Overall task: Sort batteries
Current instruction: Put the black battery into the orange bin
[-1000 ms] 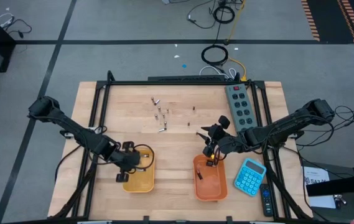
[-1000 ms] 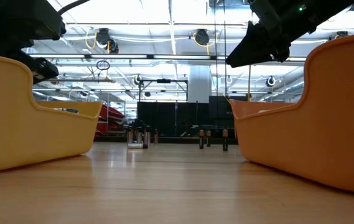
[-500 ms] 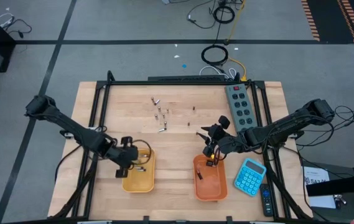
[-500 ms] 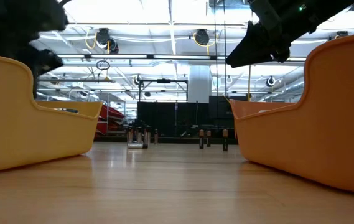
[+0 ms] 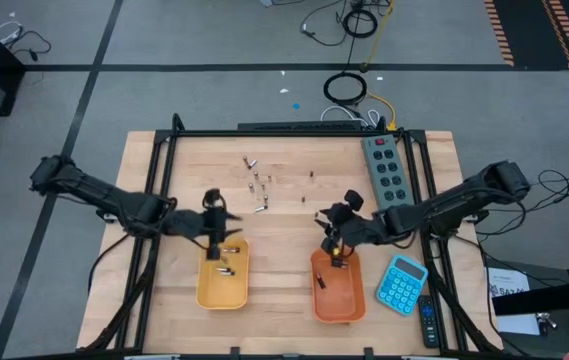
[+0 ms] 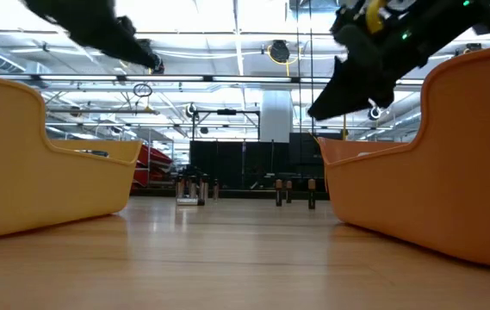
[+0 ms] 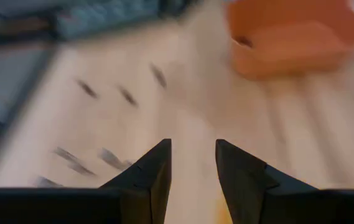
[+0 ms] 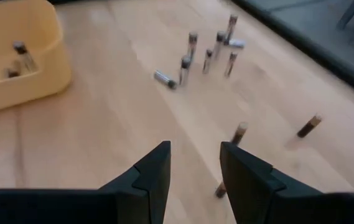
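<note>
Several small batteries stand and lie loose on the wooden table [image 5: 257, 185], silvery ones in a cluster [image 8: 208, 53] and dark ones [image 8: 239, 132] nearer the right arm. A few batteries [image 5: 225, 265] lie in the yellow tray [image 5: 204, 290], and a dark one [image 5: 319, 283] lies in the orange tray [image 5: 349, 300]. My left gripper [image 5: 222, 222] hovers open over the yellow tray's far end and holds nothing [image 7: 192, 155]. My right gripper [image 5: 326, 225] is open and empty above the orange tray's far end, facing the loose batteries [image 8: 195, 158].
A grey power strip [image 5: 384, 168] lies along the table's right side. A blue calculator [image 5: 402, 283] sits to the right of the orange tray. Bare wood lies between the two trays and between them and the battery cluster.
My left gripper has risen from low over the yellow tray and swung toward the tray's far end, turning toward the table's right. Batteries it had covered now show in the tray. My right gripper has sunk slightly.
</note>
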You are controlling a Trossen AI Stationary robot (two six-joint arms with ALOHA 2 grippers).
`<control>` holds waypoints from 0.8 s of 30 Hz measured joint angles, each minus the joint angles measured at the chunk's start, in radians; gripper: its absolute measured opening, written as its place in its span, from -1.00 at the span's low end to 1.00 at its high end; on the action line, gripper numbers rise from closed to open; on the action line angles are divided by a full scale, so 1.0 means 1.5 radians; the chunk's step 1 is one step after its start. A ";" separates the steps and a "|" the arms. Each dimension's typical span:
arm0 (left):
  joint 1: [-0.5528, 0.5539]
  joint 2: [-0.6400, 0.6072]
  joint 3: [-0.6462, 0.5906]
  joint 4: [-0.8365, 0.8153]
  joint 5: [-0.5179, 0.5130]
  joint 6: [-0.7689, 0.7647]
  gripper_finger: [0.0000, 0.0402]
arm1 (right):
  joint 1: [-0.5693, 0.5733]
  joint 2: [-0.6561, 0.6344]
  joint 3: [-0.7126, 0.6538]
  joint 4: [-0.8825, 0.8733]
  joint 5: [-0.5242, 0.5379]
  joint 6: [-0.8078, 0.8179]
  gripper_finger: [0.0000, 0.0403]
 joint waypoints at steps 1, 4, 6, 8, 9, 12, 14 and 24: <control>0.010 0.002 0.000 0.016 -0.011 0.023 -0.33 | -0.012 0.004 0.000 0.000 -0.007 0.003 -0.36; 0.040 0.008 -0.003 0.061 -0.015 0.081 -0.33 | -0.058 0.005 0.000 -0.005 -0.015 0.004 -0.36; 0.059 0.008 -0.023 0.110 -0.012 0.114 -0.33 | -0.101 0.005 0.000 -0.003 -0.055 -0.012 -0.36; 0.077 0.008 -0.052 0.159 -0.002 0.138 -0.33 | -0.151 0.006 0.000 0.002 -0.104 -0.031 -0.36; 0.087 0.008 -0.066 0.183 0.007 0.147 -0.33 | -0.177 0.008 0.000 0.002 -0.123 -0.040 -0.36; 0.118 0.008 -0.100 0.244 0.052 0.163 -0.33 | -0.247 0.011 0.000 -0.005 -0.169 -0.077 -0.36; 0.140 0.008 -0.112 0.267 0.085 0.169 -0.33 | -0.291 0.012 0.000 0.008 -0.200 -0.103 -0.35; 0.234 0.008 -0.156 0.360 0.213 0.199 -0.33 | -0.407 0.109 0.000 0.117 -0.307 -0.184 -0.35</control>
